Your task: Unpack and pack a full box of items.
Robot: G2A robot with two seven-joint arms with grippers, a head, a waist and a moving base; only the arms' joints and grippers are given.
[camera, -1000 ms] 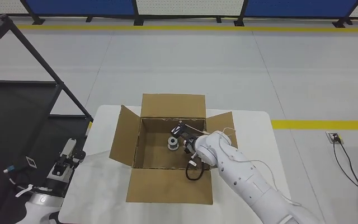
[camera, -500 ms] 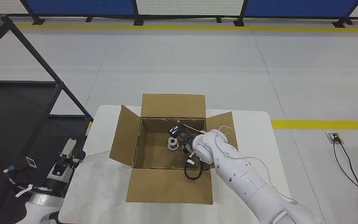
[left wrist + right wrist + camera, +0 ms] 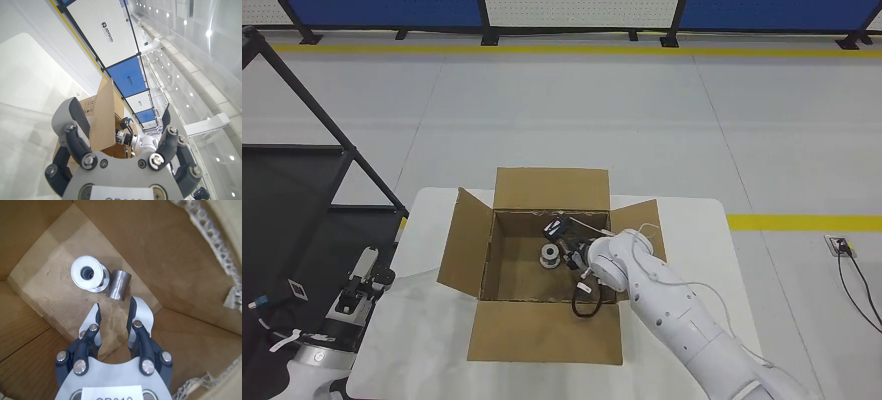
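Observation:
An open cardboard box (image 3: 510, 230) stands on the white table. On its floor a silver flanged cylinder (image 3: 89, 275) stands on end, and a dark grey metal sleeve (image 3: 118, 285) lies against it. My right gripper (image 3: 115, 303) hangs open just above the sleeve, touching nothing. In the top view the right arm leans into the box just right of the silver part (image 3: 552, 258). My left gripper (image 3: 121, 106) is open and holds nothing; it sits off the table's left side (image 3: 364, 272) and faces the box (image 3: 105, 113) from outside.
The box's four flaps (image 3: 547, 330) fold outward, and the right arm crosses the right one. Torn corrugated edges (image 3: 213, 243) rise close beside the right wrist. A black frame (image 3: 342, 170) stands left of the white table (image 3: 432, 320).
The right arm's wrist has shifted slightly toward the box's far wall. The two metal parts and the left arm have not moved.

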